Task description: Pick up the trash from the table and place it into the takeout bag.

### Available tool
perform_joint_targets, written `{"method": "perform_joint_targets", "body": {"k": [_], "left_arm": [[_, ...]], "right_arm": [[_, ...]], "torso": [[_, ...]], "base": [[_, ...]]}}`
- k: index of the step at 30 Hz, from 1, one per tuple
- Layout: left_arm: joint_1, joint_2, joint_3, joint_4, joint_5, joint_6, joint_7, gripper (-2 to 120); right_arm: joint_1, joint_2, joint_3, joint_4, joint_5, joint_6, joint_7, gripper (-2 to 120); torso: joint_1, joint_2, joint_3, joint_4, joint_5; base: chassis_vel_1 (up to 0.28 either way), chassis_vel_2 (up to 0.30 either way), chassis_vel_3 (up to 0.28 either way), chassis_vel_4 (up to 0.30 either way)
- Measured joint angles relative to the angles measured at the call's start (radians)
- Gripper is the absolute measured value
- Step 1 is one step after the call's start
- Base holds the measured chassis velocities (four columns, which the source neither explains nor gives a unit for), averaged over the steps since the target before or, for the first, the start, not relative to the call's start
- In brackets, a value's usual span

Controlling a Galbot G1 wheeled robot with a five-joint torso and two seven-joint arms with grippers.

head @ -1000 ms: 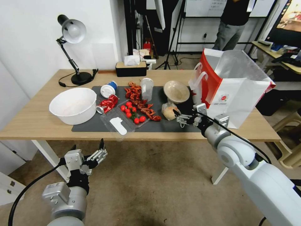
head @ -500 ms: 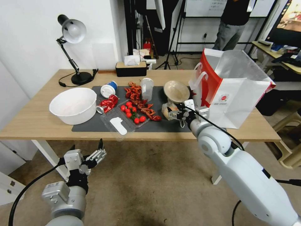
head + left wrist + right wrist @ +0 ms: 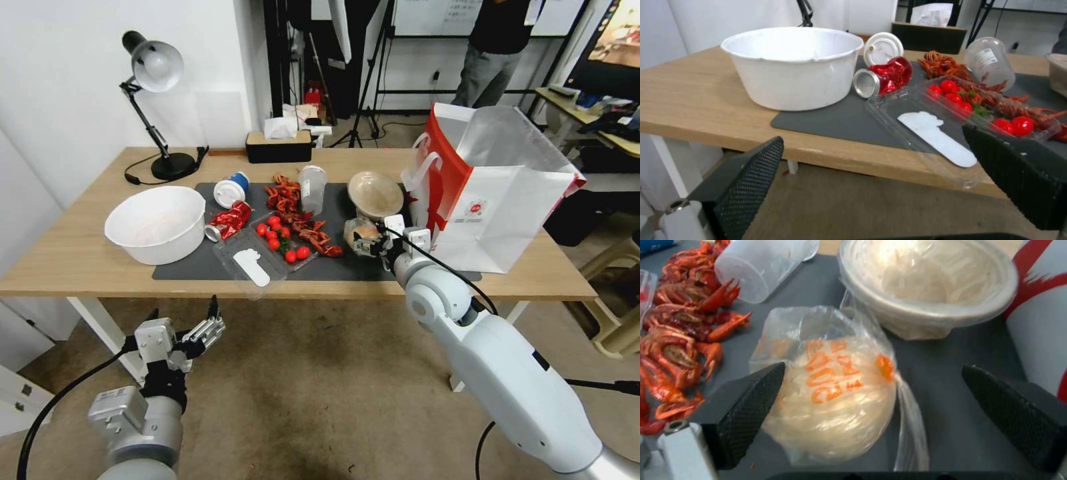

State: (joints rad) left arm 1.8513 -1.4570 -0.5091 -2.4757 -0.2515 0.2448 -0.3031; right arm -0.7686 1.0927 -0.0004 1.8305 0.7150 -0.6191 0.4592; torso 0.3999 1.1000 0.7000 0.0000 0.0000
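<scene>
I've got the long light-wood table (image 3: 80, 260) with its dark grey mat in front of me, and the big white paper takeout bag with red sides (image 3: 497, 200) standing open at the right end. My right gripper (image 3: 871, 413) is low over the mat with fingers spread wide around the clear plastic bag with the bun (image 3: 835, 386) — one pad touching it, the other well clear. I'd centre first, then squeeze gently so the soft film doesn't slip. The left gripper (image 3: 203, 327) hangs open in front of the table edge — idle.
</scene>
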Motion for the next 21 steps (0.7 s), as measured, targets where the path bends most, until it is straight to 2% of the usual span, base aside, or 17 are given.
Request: {"method": "perform_joint_targets", "body": {"k": [7,9,13,15,17,19,21], "left_arm": [[0.002,-0.004,0.001,-0.002,0.002,-0.006,-0.003,100],[0.003,-0.006,0.004,-0.001,0.005,-0.009,-0.003,100],[0.006,-0.006,0.006,-0.002,0.006,-0.013,-0.004,100],[0.006,-0.005,0.006,-0.001,0.006,-0.017,-0.006,100],[0.006,-0.004,0.006,-0.001,0.006,-0.018,-0.007,100],[0.006,-0.003,0.006,0.000,0.005,-0.022,-0.010,100],[0.005,-0.003,0.006,0.000,0.005,-0.023,-0.011,100]], "right_arm": [[0.001,0.002,0.003,-0.011,0.017,-0.005,-0.002,98],[0.000,0.005,0.003,-0.013,0.028,-0.004,0.005,86],[0.000,0.007,0.003,-0.013,0.037,-0.005,0.009,78],[0.000,0.009,0.004,-0.013,0.048,-0.008,0.014,67],[0.000,0.009,0.004,-0.013,0.053,-0.009,0.016,64],[-0.002,0.011,0.006,-0.014,0.062,-0.011,0.021,52],[-0.004,0.011,0.008,-0.014,0.063,-0.011,0.022,48]], "torso": [[0.000,0.000,0.000,0.0001,0.0001],[0.000,0.000,0.000,0.0000,0.0000],[0.000,0.000,0.000,0.0001,0.0000],[0.000,0.000,0.000,0.0000,0.0001],[0.000,0.000,0.000,0.0000,0.0000],[0.000,0.000,0.000,0.0001,0.0000],[0.000,0.000,0.000,0.0001,0.0000]], "base": [[0.000,0.000,0.000,0.000],[0.000,0.000,0.000,0.000],[0.000,0.000,0.000,0.000],[0.000,0.000,0.000,0.000],[0.000,0.000,0.000,0.000],[0.000,0.000,0.000,0.000],[0.000,0.000,0.000,0.000]]}}
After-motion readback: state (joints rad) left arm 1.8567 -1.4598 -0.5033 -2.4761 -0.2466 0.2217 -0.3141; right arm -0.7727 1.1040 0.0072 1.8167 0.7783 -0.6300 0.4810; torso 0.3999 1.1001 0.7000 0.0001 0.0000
